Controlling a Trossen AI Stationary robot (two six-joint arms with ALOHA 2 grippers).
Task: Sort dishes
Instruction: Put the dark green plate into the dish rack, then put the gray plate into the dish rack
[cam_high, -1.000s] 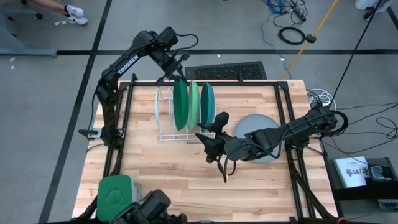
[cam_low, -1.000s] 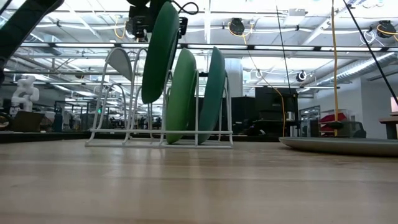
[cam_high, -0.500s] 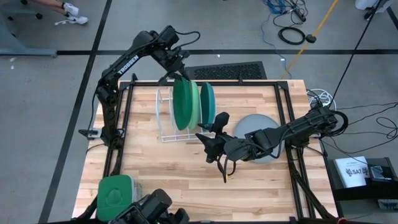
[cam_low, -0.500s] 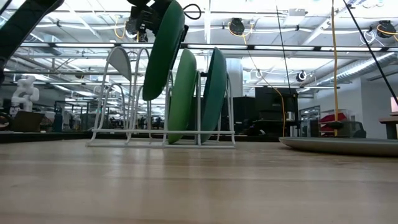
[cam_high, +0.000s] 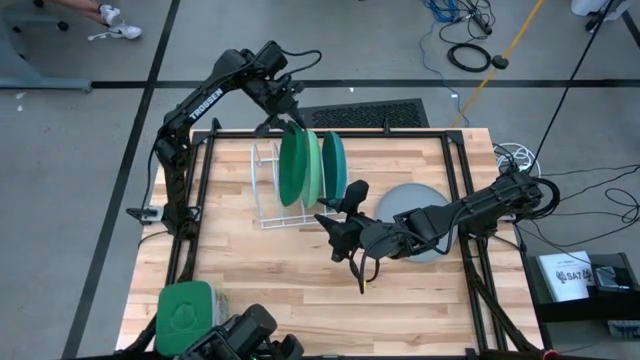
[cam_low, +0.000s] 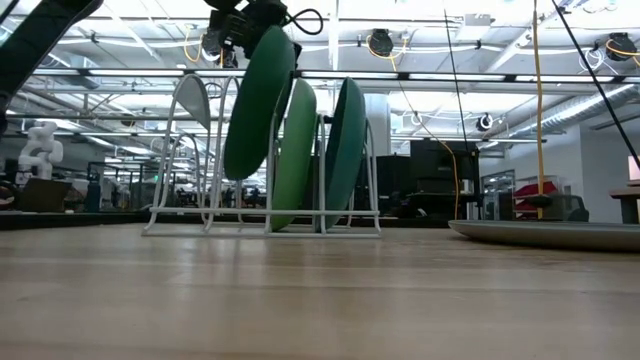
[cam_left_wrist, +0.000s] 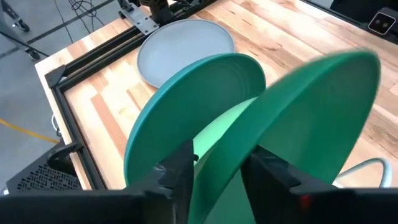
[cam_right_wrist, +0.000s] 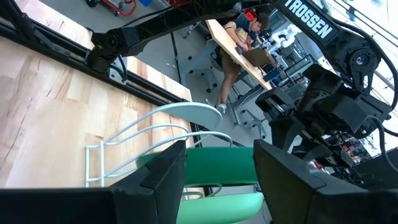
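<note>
Three plates stand on edge at the white wire rack (cam_high: 270, 190): the teal one (cam_high: 335, 165) and the light mint one (cam_high: 314, 165) sit in its slots. My left gripper (cam_high: 287, 112) is opening on the dark green plate (cam_high: 292, 165) above the rack. In the low view this plate (cam_low: 258, 105) hangs tilted, its lower edge above the rack's base. The grey plate (cam_high: 418, 222) lies flat at the table's right. My right gripper (cam_high: 335, 215) is open and empty at mid-table, just to the right of the rack. My left gripper is letting go of the dark green plate's top rim (cam_left_wrist: 252, 149) between its two fingers (cam_left_wrist: 180, 177), coming from above and the table's far side, slanting down. The plate hangs below the fingers, tilted, its top toward the mint plate (cam_low: 293, 150), its lower edge clear of the rack's base.
A green square lidded container (cam_high: 185, 312) stands at the near left corner. The rack has free wire loops (cam_low: 195, 130) on its left side. The right arm (cam_high: 470, 210) lies over the grey plate. Black rails (cam_high: 455, 170) frame the table.
My left gripper has begun to open on the dark green plate. The plate now hangs lower, close against the mint plate. The rack has slid slightly toward the right.
</note>
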